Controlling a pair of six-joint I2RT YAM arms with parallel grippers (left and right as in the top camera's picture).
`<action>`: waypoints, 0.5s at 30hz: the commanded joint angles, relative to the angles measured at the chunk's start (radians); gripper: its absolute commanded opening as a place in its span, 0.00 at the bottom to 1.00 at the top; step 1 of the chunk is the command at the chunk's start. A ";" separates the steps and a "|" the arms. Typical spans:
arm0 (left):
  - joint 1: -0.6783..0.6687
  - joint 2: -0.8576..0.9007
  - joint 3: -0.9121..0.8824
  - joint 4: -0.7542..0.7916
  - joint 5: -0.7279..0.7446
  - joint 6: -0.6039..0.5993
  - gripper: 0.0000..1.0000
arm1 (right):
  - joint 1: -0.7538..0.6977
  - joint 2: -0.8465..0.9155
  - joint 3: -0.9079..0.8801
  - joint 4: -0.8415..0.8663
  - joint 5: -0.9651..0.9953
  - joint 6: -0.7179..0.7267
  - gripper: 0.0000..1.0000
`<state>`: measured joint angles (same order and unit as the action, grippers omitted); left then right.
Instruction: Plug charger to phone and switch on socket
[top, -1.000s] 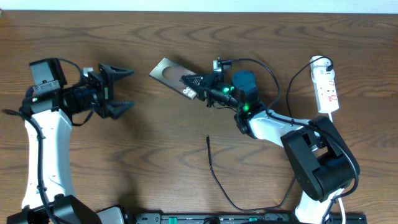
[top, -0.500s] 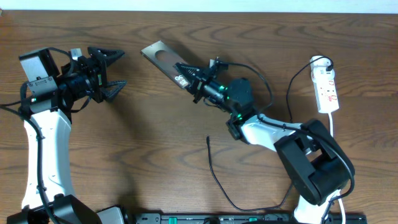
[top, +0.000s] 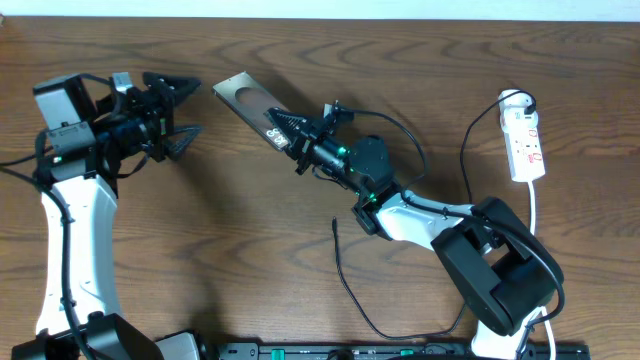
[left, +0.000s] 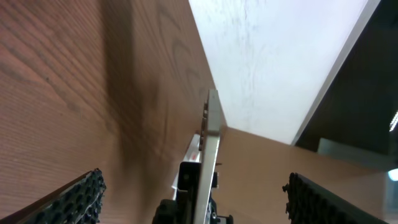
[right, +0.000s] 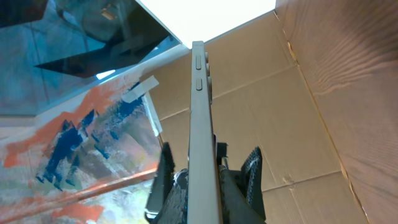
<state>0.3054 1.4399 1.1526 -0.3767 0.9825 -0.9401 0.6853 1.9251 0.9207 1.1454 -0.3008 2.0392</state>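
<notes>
My right gripper (top: 290, 142) is shut on the phone (top: 246, 104) and holds it tilted above the table, its free end pointing up-left. In the right wrist view the phone (right: 200, 118) shows edge-on between the fingers (right: 202, 193). My left gripper (top: 185, 105) is open and empty, just left of the phone. The left wrist view looks between its open fingers (left: 194, 199) at the phone's edge (left: 208, 149). The charger (top: 345, 275), a thin black cable, lies loose on the table at lower centre. The socket (top: 524, 140), a white power strip, lies at the far right.
The socket's white cord (top: 534, 205) runs down the right side past the right arm's base. A black bar (top: 380, 350) lines the table's front edge. The wooden table (top: 200, 250) spreads between the arms.
My right gripper has carried the phone up and to the left, toward the left gripper. My left arm swung up-left at first, then held nearly still.
</notes>
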 joint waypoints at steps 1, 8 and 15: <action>-0.047 -0.015 0.010 0.016 -0.037 0.074 0.90 | 0.033 0.007 0.013 0.018 0.018 0.013 0.01; -0.089 -0.014 0.010 0.050 -0.053 0.085 0.90 | 0.071 0.007 0.013 0.018 0.018 0.013 0.01; -0.094 -0.014 0.009 0.046 -0.053 0.140 0.90 | 0.085 0.007 0.013 0.018 0.023 0.013 0.01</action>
<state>0.2169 1.4399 1.1526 -0.3332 0.9360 -0.8463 0.7513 1.9251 0.9207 1.1458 -0.2939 2.0396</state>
